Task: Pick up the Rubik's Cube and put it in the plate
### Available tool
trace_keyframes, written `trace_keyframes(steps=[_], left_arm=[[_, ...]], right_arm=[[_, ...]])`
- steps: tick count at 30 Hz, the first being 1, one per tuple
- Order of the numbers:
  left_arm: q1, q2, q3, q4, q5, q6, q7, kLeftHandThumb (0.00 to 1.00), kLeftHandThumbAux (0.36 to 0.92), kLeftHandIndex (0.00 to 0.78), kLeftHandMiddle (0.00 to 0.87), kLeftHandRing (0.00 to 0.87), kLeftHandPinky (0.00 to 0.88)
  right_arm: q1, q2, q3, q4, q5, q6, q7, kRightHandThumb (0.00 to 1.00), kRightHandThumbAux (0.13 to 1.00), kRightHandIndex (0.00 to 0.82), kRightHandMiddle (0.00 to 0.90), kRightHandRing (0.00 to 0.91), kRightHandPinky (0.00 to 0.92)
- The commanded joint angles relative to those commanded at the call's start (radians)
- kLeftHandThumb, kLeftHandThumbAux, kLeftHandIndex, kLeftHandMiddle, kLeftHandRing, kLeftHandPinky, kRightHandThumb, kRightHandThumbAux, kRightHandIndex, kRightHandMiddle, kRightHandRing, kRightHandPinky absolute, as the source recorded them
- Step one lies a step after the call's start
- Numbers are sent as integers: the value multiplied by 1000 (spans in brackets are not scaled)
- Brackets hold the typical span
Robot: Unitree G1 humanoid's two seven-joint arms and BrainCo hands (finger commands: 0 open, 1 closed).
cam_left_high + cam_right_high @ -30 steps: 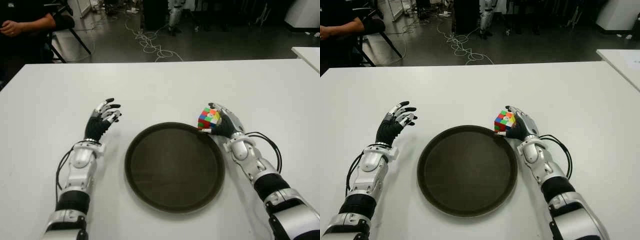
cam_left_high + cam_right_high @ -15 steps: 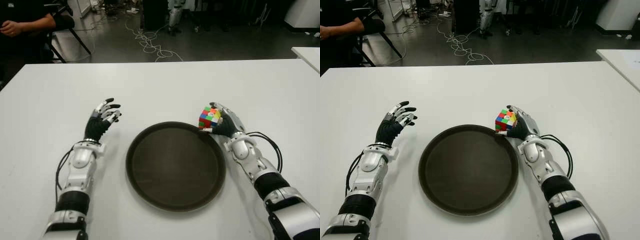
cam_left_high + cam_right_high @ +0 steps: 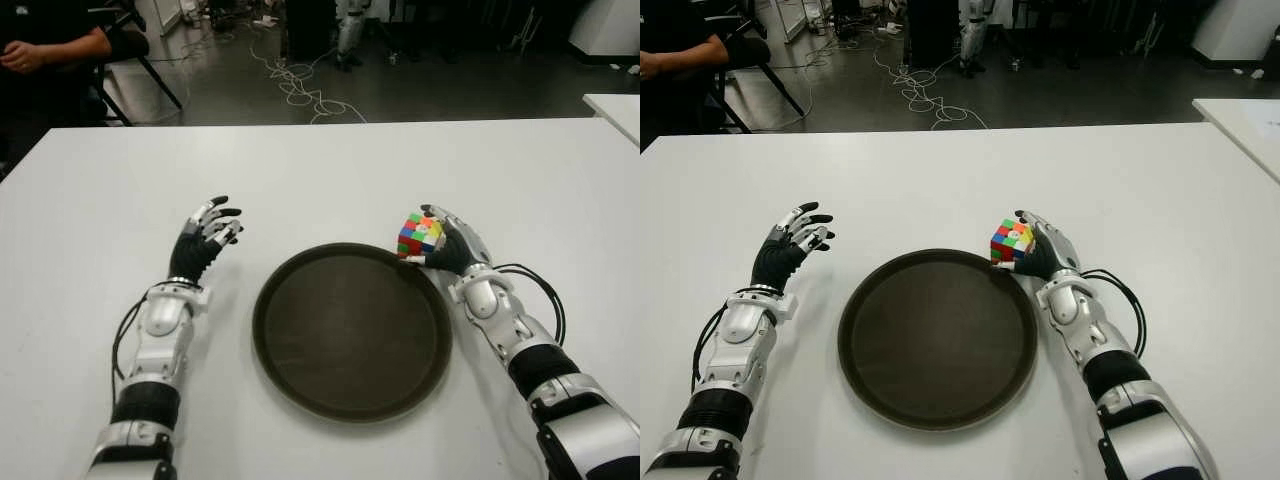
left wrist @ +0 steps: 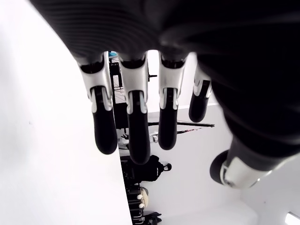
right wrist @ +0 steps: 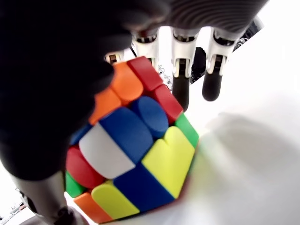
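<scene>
The Rubik's Cube (image 3: 420, 233) is multicoloured and sits tilted in my right hand (image 3: 455, 248), just past the far right rim of the round dark plate (image 3: 350, 335). In the right wrist view the thumb and palm press one side of the cube (image 5: 136, 150) while the fingers (image 5: 180, 86) reach along its other side. One corner of the cube hangs close over the white table (image 3: 320, 180). The plate holds nothing. My left hand (image 3: 208, 238) shows to the left of the plate, fingers spread and holding nothing.
A seated person (image 3: 40, 50) is beyond the table's far left corner. Cables (image 3: 300, 85) lie on the dark floor behind the table. The corner of a second white table (image 3: 615, 105) shows at the far right.
The right hand and the cube have shifted very slightly up and away. The left hand has not moved.
</scene>
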Motion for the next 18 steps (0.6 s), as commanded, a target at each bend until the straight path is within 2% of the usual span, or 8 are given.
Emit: trace_keyframes(steps=[8,18], left_arm=[[-5,2,-1,12,3,-4,1,629,621,182,299,352,386],[-7,1,0,22,4,-16,3,619,621,179,292,338,367]], right_arm=[[-1,2,-4,-2,5,4,2,0,779,151,198,213,214],[-5,1,-4,9,11,-3,4,0,793,146,202,235,267]])
